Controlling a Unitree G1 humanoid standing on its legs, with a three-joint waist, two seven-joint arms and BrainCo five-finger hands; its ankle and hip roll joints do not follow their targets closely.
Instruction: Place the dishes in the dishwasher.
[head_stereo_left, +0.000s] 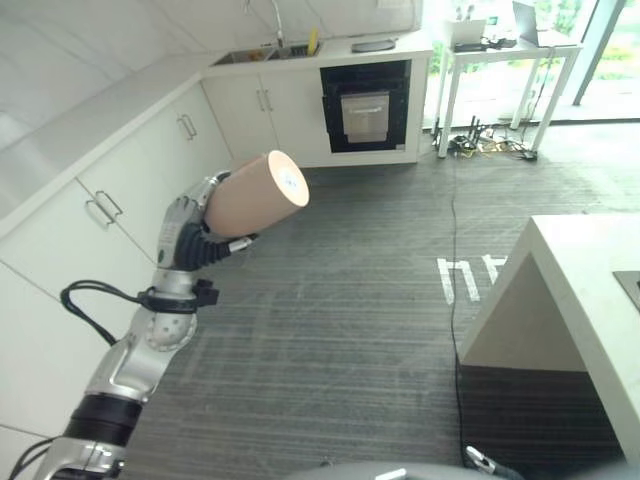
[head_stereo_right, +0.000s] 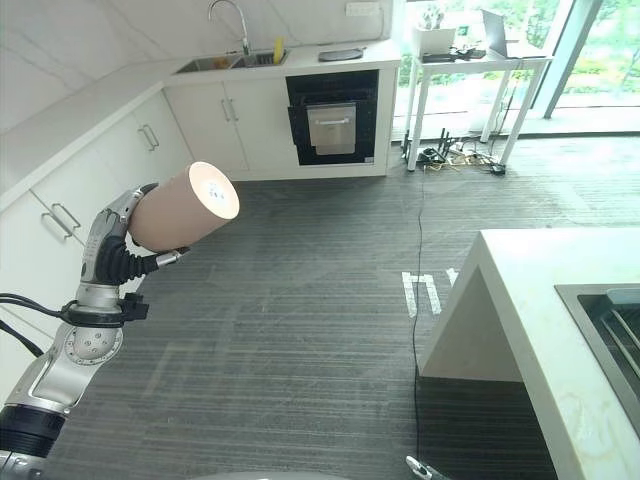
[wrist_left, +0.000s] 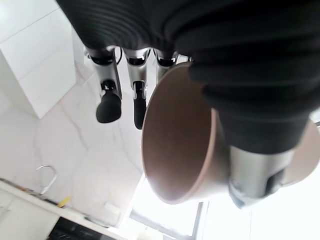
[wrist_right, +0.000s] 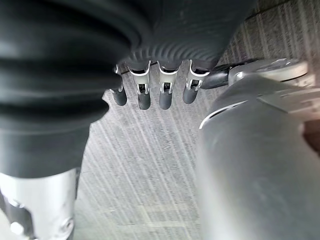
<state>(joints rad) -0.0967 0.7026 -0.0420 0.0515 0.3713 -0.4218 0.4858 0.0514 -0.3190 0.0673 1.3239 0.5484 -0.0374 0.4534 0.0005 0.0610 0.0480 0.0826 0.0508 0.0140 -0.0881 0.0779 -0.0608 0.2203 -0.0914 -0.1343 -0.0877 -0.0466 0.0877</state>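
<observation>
— One cup (head_stereo_left: 256, 195) is what you have in the left eye view: a pinkish-tan one, lying on its side in your left hand (head_stereo_left: 185, 232), raised in the air over the grey striped floor (head_stereo_left: 350, 320). Its flat base is turned toward the room.

— Where does the dishwasher stand?

— At the far end of the kitchen, a dark open-fronted unit (head_stereo_left: 365, 105) set into the white cabinets (head_stereo_left: 262, 105) under the worktop, with a sink (head_stereo_left: 262, 55) and tap to its left. The cup is well apart from it. A white counter (head_stereo_left: 590, 270) fills the lower right corner.

— Does the right eye view change anything for me?

— Same scene. The cup (head_stereo_right: 183, 210) sits across your left hand (head_stereo_right: 108, 250), beside the row of white drawers (head_stereo_right: 70, 195). In the near counter's top at the right edge you can see a steel basin (head_stereo_right: 610, 320). A white desk (head_stereo_right: 480, 75) stands by the window beyond the dark unit (head_stereo_right: 333, 115).

— And the left wrist view?

— Your left hand's fingers (wrist_left: 109, 102) reach round the outside of the cup (wrist_left: 175, 145) while the thumb presses its other side, so the hand is clamped on the cup. You look straight at the cup's rim and hollow.

— The right wrist view?

— Your right hand (wrist_right: 150, 85) hangs over the floor (wrist_right: 145, 165), its fingers (wrist_right: 167, 97) loosely bent in a row, parted and holding nothing.
</observation>
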